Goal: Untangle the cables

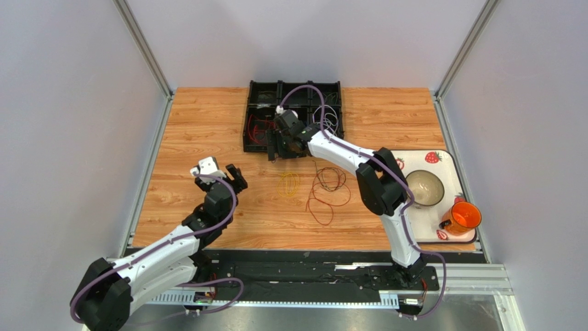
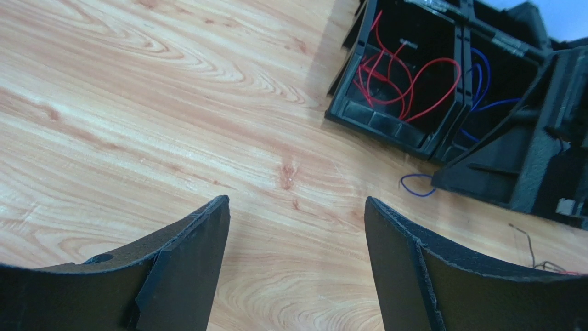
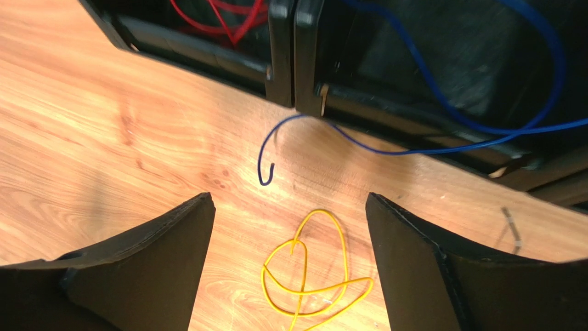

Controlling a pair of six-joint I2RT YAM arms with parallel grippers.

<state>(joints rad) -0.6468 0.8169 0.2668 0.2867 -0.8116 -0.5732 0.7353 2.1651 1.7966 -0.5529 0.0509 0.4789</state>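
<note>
A black divided tray [image 1: 250, 117] stands at the back middle of the table. It holds red cables [image 1: 261, 127], white cables [image 1: 330, 117] and a blue cable [image 3: 414, 153]. The blue cable hangs over the front wall, with its end on the wood. A yellow cable [image 1: 290, 183] lies loose in front of the tray, and it also shows in the right wrist view [image 3: 304, 292]. A dark cable [image 1: 331, 178] and a red cable [image 1: 321, 207] lie looped together to the right of the yellow one. My right gripper [image 1: 278, 150] [image 3: 290, 198] is open and empty at the tray's front wall, above the yellow cable. My left gripper [image 1: 231, 178] [image 2: 295, 201] is open and empty over bare wood, left of the yellow cable.
A white strawberry-print tray [image 1: 442, 162] at the right edge holds a bowl [image 1: 424, 187] and an orange cup [image 1: 466, 217]. Grey walls and metal rails close in the table on three sides.
</note>
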